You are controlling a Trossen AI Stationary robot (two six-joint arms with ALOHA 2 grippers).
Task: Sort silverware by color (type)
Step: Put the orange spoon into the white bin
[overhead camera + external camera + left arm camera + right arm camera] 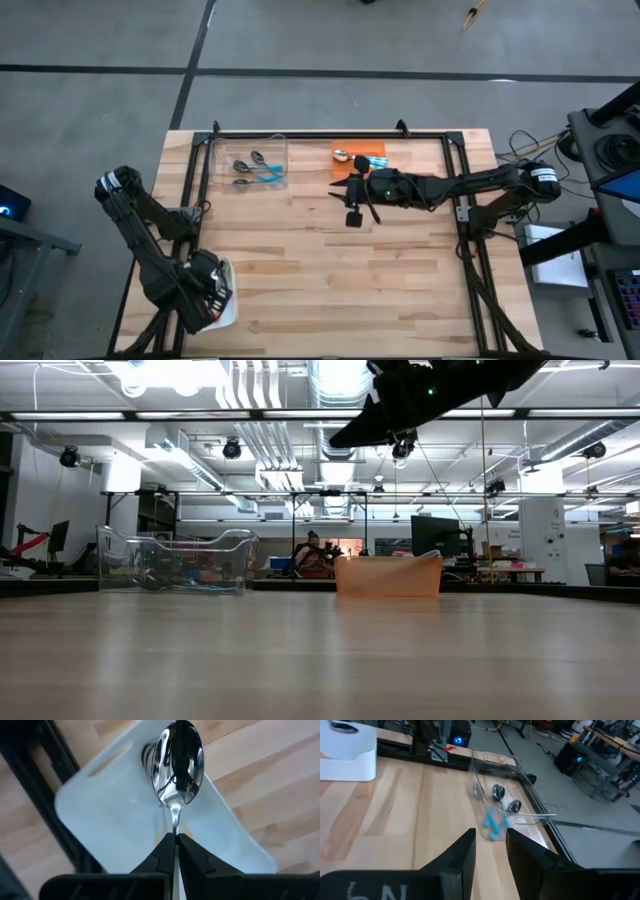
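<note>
With its fingers pinched tight on just the thin neck of 1 spoon point(177, 762) above the white bin point(105, 815), the left gripper point(176, 840) could let it twist loose, while the right gripper point(490, 837) hangs half open and empty.

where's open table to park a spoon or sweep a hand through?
Bare wood spans the table centre and near edge, between the white bin under the left hand and the right rail. Crowded along the far edge: clear bin with spoons, orange tray, right hand over it.
</note>
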